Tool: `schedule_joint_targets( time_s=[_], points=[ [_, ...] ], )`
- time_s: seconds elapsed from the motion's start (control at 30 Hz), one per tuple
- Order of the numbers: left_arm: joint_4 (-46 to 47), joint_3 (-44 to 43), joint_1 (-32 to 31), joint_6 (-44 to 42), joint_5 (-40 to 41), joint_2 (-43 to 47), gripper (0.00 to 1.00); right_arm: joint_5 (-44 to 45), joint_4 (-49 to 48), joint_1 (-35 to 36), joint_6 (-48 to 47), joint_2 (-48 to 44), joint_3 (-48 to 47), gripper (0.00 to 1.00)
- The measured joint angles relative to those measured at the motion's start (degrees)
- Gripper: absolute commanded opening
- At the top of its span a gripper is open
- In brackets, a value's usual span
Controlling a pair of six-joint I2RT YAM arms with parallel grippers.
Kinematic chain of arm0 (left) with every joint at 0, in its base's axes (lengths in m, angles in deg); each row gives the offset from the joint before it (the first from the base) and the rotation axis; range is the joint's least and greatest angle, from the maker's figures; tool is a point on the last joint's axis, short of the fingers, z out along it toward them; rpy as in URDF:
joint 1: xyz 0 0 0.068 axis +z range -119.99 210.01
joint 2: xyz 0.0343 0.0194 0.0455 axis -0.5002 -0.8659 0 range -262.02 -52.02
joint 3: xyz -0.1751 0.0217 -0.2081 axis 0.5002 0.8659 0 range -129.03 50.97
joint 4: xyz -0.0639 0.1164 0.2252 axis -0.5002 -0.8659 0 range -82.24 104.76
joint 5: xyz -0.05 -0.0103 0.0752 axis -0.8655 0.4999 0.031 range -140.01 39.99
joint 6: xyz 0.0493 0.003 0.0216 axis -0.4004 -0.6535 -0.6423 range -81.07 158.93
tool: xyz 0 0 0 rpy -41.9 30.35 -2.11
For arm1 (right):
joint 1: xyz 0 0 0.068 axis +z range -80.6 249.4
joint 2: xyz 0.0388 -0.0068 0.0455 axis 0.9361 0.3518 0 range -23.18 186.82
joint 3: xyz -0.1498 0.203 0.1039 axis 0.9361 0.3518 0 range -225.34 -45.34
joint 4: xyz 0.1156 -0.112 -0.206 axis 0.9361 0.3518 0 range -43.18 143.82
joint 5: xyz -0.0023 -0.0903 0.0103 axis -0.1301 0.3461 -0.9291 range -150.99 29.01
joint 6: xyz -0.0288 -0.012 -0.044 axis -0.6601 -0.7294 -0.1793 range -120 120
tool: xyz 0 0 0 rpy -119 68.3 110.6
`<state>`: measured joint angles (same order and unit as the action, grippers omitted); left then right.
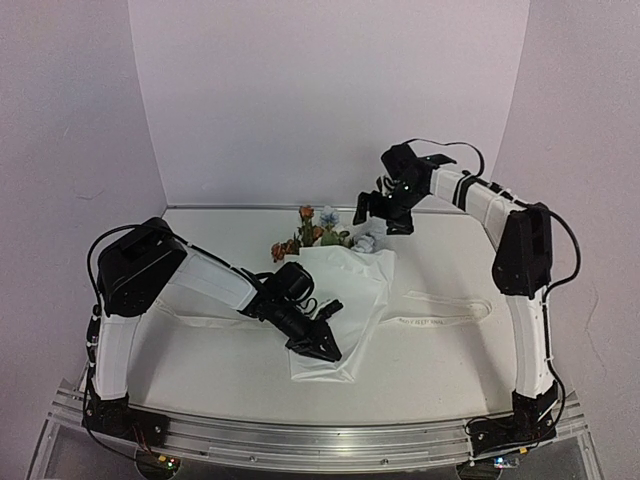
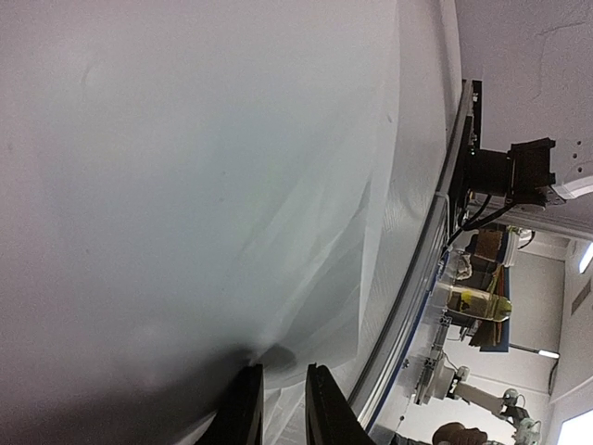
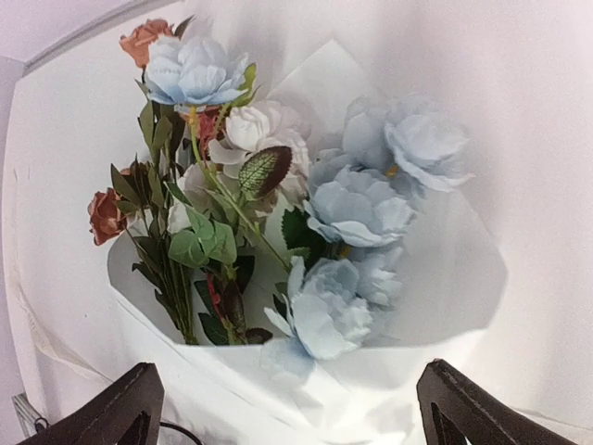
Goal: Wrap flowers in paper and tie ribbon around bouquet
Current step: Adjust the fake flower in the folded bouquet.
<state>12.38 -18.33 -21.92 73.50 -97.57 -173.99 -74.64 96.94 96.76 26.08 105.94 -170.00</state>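
The paper (image 1: 348, 288) looks thin and floppy, so hold it gently; the left gripper (image 1: 322, 348) pinches its near end, the right gripper (image 1: 384, 210) is wide open above the flowers (image 1: 308, 232)

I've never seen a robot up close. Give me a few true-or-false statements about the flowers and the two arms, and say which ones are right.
1. The right hand is open and holds nothing. True.
2. The flowers poke out of the wide end of a white paper wrap. True.
3. The ribbon is tied around the paper. False: it lies loose on the table.
4. The left hand hovers over the blooms. False: it pinches the paper at its narrow bottom end.
5. Every bloom is pale blue. False: some are orange-pink.
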Motion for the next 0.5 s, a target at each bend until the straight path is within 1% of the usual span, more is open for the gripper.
schedule_joint_targets(
  time_s=[0.1, 0.27, 0.37, 0.5],
  points=[
    [0.07, 0.0, 0.04, 0.03, 0.21, 0.0, 0.19, 3.23, -0.46, -0.75, 0.07, -7.8, 8.09, 0.98],
    [0.51, 0.0, 0.06, 0.2, 0.48, 0.0, 0.19, 8.32, -0.01, -2.9, 0.36, -21.27, 27.05, 0.92],
    [0.56, 0.0, 0.12, 0.21, 0.73, 0.02, 0.19, 11.2, 0.59, -4.94, 0.82, -27.05, 37.91, 0.89],
    [0.75, 0.0, 0.19, 0.24, 0.78, 0.02, 0.19, 15.48, 1.38, -8.42, 0.92, -32.31, 49.58, 0.85]
  ],
)
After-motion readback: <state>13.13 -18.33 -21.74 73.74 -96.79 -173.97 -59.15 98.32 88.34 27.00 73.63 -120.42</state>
